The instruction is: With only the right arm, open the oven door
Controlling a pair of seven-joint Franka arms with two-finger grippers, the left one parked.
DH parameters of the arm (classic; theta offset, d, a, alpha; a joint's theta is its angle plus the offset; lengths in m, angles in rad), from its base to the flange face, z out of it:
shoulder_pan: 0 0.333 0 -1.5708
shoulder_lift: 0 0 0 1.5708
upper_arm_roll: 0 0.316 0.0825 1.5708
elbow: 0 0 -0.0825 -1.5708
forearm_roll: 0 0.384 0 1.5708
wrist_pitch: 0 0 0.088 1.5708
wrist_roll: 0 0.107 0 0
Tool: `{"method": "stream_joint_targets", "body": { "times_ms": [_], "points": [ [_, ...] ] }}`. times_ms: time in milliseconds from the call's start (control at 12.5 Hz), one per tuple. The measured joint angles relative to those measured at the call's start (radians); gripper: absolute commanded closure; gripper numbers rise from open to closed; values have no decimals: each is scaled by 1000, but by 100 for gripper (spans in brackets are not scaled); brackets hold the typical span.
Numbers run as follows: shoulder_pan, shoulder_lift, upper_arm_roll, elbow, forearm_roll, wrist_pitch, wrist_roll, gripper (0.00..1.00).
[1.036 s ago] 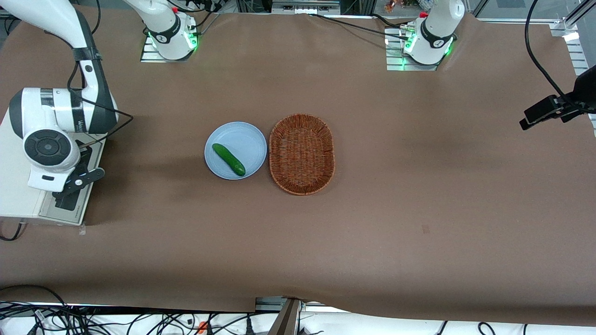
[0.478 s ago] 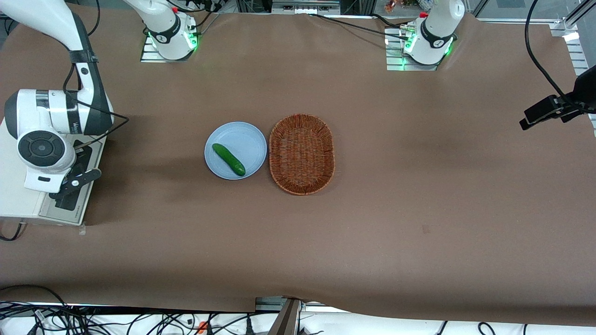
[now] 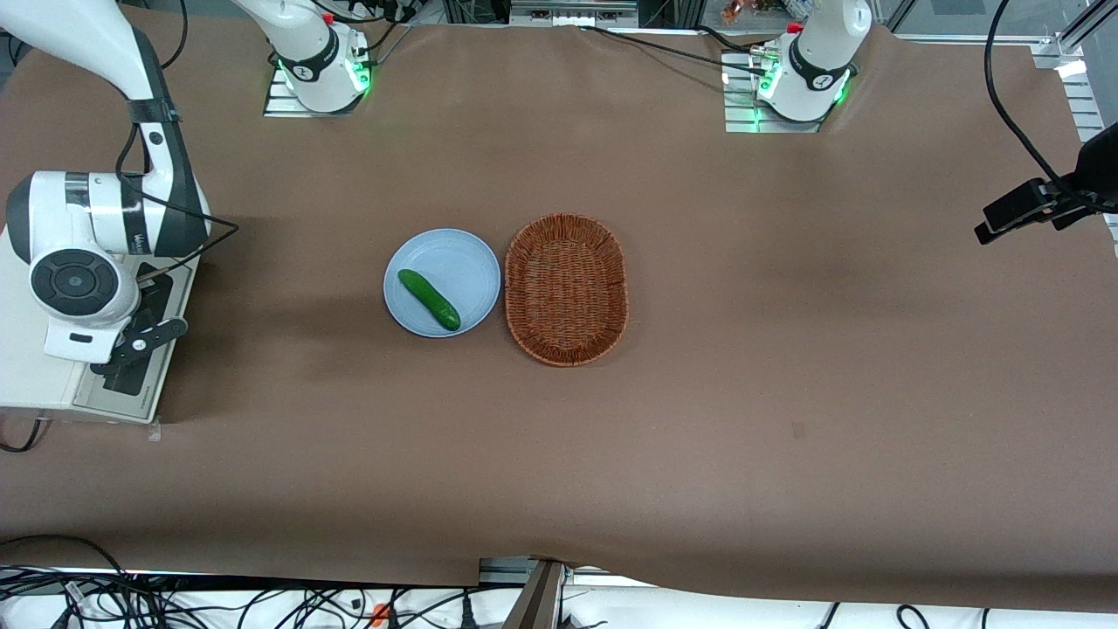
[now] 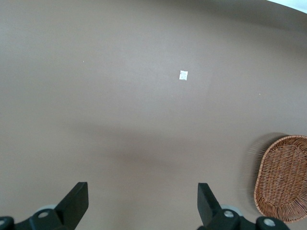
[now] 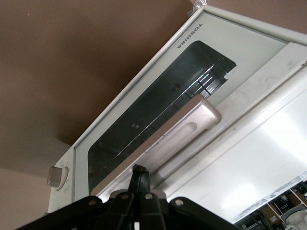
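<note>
Robot lab, bolted arm bases (image 3: 319, 65), cables (image 3: 175, 598), gripper (image 3: 131, 349) over oven

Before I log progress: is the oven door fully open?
No, the oven door looks closed, with the gripper at its handle.

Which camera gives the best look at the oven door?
The right wrist view: the oven door, its dark glass and bar handle fill it, with the gripper at the handle. The front view shows only a sliver under the right arm; the left wrist view shows none.

Sitting at the working arm's end of the table (image 3: 699, 454): toaster oven (image 3: 35, 384), gripper (image 5: 140, 178) hovering at the oven door (image 5: 158, 120) handle. Lying toward the parked arm from it: plate (image 3: 454, 253) carrying cucumber (image 3: 428, 299), basket (image 3: 566, 288) just beside.
</note>
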Motion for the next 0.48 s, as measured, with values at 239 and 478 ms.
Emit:
{"method": "stream_joint_targets", "body": {
  "times_ms": [239, 478],
  "points": [
    [0, 1, 0, 0, 4, 1, 0, 100],
    [3, 2, 4, 2, 26, 3, 2, 100]
  ]
}}
